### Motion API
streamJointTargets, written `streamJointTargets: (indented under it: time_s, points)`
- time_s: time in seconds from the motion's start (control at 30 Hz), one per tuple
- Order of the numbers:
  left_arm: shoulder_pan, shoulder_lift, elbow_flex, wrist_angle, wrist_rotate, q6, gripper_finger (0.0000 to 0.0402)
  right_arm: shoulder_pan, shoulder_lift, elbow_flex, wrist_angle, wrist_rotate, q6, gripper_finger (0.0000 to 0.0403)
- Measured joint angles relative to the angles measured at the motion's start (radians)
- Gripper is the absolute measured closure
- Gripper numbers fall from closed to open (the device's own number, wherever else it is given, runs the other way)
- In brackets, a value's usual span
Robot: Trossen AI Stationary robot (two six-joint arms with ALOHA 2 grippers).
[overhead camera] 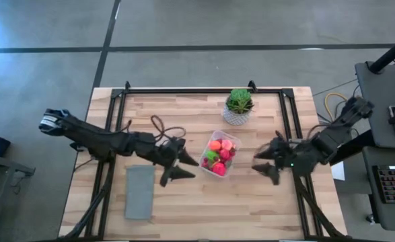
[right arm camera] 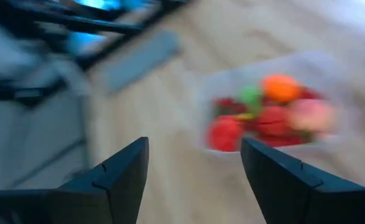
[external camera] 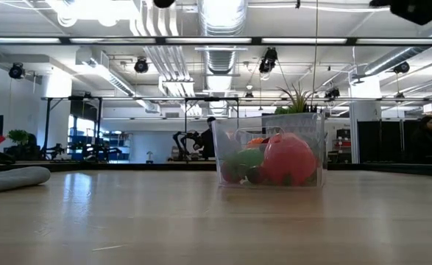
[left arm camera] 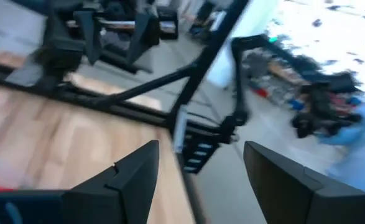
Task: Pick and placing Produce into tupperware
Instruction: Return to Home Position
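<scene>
With the produce (overhead camera: 219, 156) packed in the tupperware (overhead camera: 238, 144), left claw (overhead camera: 182, 169) and right claw (overhead camera: 258, 162) (both empty) are held wide beside it.

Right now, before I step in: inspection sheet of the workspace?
Surface: wooden table, no loose produce seen on it.
Job's things: produce piled inside the tub.
Clutter: plant behind the tub; grey mat front left.
Grippers: left gripper open, empty, left of the tub; right gripper open, empty, right of it.
Cables: cable looped on the left arm.
Surroundings: keyboard on a side desk, right.
</scene>
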Motion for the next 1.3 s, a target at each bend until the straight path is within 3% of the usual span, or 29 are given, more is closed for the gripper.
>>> streamJointTargets:
  time_s: [0.1, 0.2, 0.47, 0.8, 1.03, 1.3]
  points:
    - [0.012, -0.028, -0.073, 0.117, 0.007, 0.006, 0.0181, 0.006, -0.141, -0.137, 0.285, -0.016, -0.128, 0.0160]
    - [0.059, -0.076, -0.142, 0.111, -0.002, 0.008, 0.0181, -0.011, -0.256, -0.240, 0.427, 0.003, -0.262, 0.0161]
    - [0.189, -0.287, -0.296, 0.110, 0.069, 0.066, 0.0181, -0.044, -0.529, -0.397, 0.420, 0.064, -0.337, 0.0156]
    - [0.293, -0.625, -0.445, -0.023, 0.069, 0.112, 0.0181, -0.044, -0.740, -0.427, 0.409, 0.118, -0.560, 0.0157]
    - [0.317, -0.823, -0.607, -0.029, 0.013, 0.105, 0.0181, -0.045, -0.877, -0.455, 0.312, 0.201, -0.478, 0.0160]
    - [0.317, -1.039, -0.766, 0.000, -0.117, 0.100, 0.0181, -0.047, -0.904, -0.601, 0.542, 0.203, -0.476, 0.0157]
